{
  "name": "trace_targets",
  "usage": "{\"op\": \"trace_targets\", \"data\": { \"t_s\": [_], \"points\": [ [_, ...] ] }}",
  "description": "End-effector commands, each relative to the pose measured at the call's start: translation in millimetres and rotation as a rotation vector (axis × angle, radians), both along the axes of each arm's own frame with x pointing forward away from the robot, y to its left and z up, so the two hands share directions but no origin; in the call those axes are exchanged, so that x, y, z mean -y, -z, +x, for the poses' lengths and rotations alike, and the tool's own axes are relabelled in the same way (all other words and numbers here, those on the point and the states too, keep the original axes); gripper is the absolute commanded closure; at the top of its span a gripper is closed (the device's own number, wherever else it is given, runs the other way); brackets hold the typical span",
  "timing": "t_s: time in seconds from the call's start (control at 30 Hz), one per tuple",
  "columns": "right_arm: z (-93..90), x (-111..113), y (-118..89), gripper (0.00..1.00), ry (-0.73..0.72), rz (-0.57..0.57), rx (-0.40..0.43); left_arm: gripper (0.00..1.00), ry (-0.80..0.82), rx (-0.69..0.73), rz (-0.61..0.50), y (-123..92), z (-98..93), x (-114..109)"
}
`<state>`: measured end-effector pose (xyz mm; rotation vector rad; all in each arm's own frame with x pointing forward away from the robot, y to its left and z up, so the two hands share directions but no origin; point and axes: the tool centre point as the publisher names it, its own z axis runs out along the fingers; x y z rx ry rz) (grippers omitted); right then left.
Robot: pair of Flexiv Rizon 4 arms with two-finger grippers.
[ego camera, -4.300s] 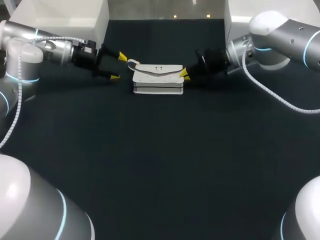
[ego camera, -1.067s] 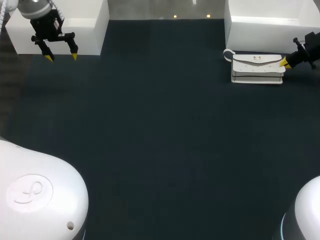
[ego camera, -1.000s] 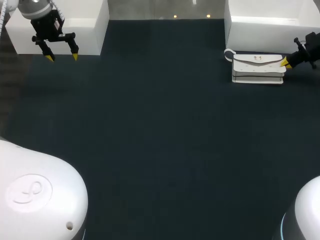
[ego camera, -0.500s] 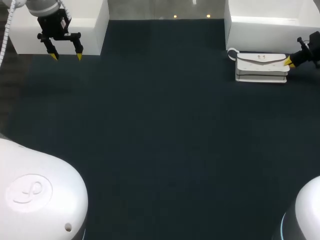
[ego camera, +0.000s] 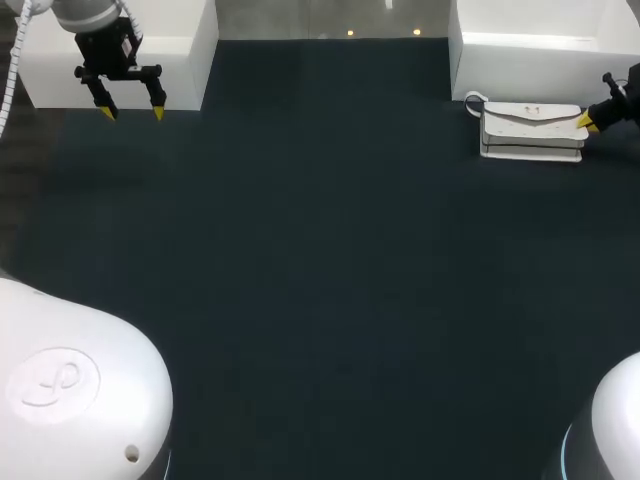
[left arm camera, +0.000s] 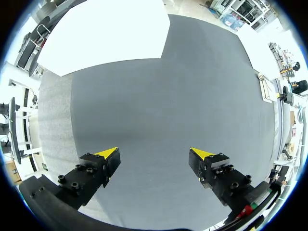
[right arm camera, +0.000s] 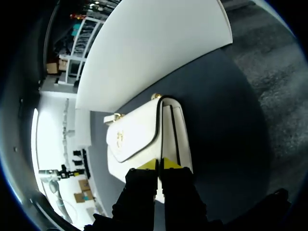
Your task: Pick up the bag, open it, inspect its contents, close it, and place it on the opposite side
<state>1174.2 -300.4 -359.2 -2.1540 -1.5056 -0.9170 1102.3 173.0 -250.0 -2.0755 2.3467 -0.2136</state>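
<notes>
At the desk's [ego camera: 320, 280] far right corner lies the white handbag [ego camera: 530, 130], the right fingers [ego camera: 588, 122] clenched on its end. Above the far left corner, the left fingers [ego camera: 157, 108] hang spread apart, holding nothing.

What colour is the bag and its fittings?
The bag is white, with small gold fittings and dark seams; right wrist view shows it best.

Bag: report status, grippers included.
Right gripper shut on bag, at its end. Closed, far right, beside white box. Left gripper open, empty, far left. Nothing in the way.
</notes>
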Motion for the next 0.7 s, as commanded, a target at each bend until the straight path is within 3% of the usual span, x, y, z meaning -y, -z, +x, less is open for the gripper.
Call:
{"op": "trace_targets", "data": {
  "t_s": [0.03, 0.7],
  "points": [
    [10.5, 12, 5, 1.00, -0.142, 0.048, -0.119, 0.00, 0.000, -0.002, 0.001, 0, 0.5, 0],
    [39.2, 41, 7, 1.00, -0.221, 0.043, -0.097, 0.00, 0.000, -0.002, 0.001, 0, 0.5, 0]
  ]
}}
